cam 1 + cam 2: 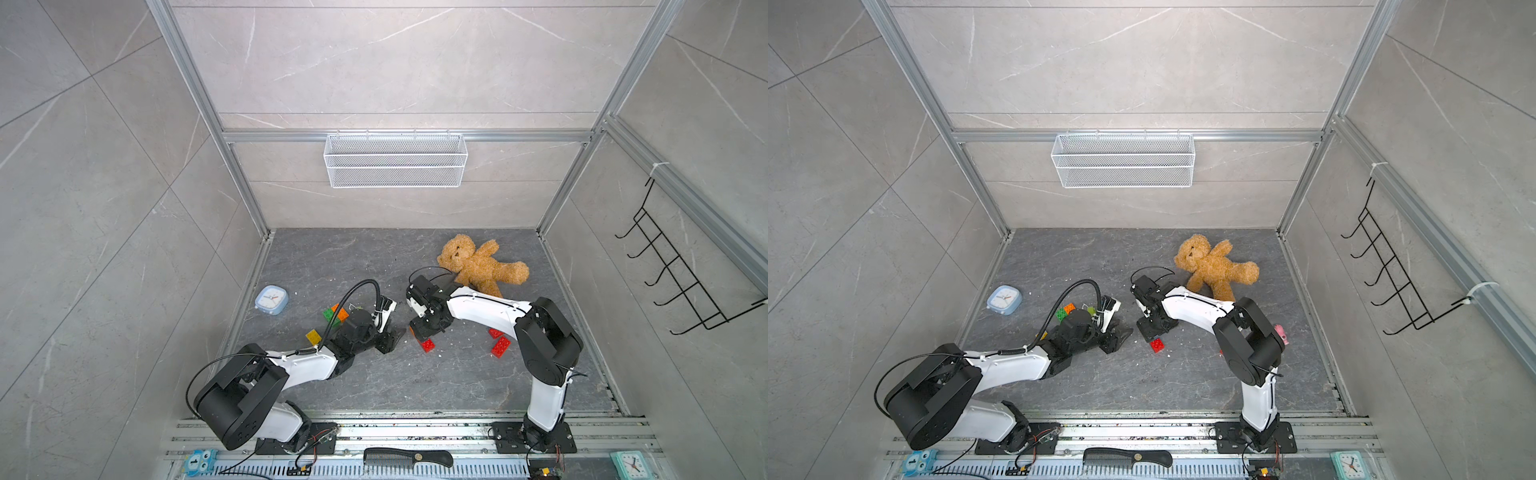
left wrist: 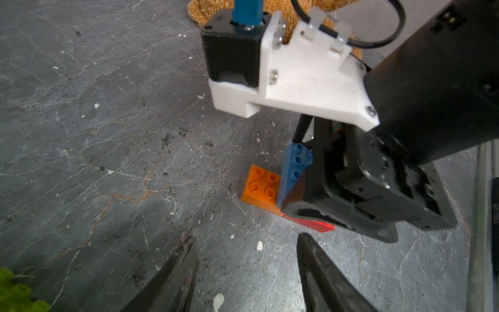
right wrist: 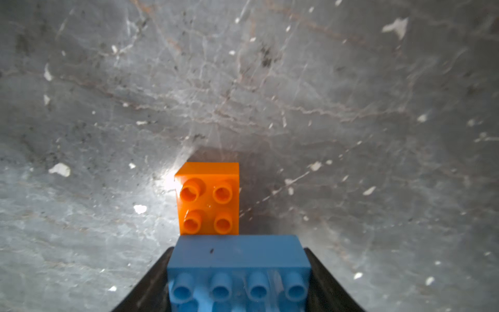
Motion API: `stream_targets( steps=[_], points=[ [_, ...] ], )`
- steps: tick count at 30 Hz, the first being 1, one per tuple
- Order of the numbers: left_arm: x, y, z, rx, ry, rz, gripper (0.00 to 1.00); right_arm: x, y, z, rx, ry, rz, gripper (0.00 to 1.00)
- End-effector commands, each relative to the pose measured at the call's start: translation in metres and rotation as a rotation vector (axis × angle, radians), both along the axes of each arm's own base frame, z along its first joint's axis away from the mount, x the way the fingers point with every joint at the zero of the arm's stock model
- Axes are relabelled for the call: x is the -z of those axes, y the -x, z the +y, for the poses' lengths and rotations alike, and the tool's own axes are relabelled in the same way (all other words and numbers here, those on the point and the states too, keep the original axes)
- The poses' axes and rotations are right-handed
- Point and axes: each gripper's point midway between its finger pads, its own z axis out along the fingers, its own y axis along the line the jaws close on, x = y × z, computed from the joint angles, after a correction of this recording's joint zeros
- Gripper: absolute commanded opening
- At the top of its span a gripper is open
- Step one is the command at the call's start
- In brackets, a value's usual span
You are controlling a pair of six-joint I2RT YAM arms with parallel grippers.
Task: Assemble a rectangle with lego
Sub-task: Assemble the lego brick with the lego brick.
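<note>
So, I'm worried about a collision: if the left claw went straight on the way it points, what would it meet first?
Most likely the orange brick, past bare table; the open left claw aims roughly at it. The right claw, gripping the blue brick, is right beside it. Depth is unclear.

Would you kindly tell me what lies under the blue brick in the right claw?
An orange brick, four studs showing, next to a red brick. The blue brick hides the rest of it.

Top views look down; close wrist views share orange brick (image 2: pixel 260 186).
</note>
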Motion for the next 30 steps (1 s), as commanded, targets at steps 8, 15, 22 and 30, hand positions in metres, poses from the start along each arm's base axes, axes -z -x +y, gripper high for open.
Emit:
stream_targets(
  steps=[8,15,22,30],
  points=[
    [0.001,-0.009,0.005,-0.066,0.017,0.016,0.62,0.064,0.058,-0.038,0.157,0.214,0.227,0.00],
    [0.002,-0.008,0.007,-0.073,0.014,0.010,0.63,0.087,0.065,-0.056,0.147,0.326,0.259,0.00],
    [0.001,-0.008,0.008,-0.072,0.012,0.008,0.63,0.076,0.050,-0.046,0.113,0.319,0.202,0.00],
    [-0.003,-0.008,0.010,-0.078,0.015,0.004,0.69,0.019,0.032,-0.008,0.092,0.148,0.155,0.60]
  ],
)
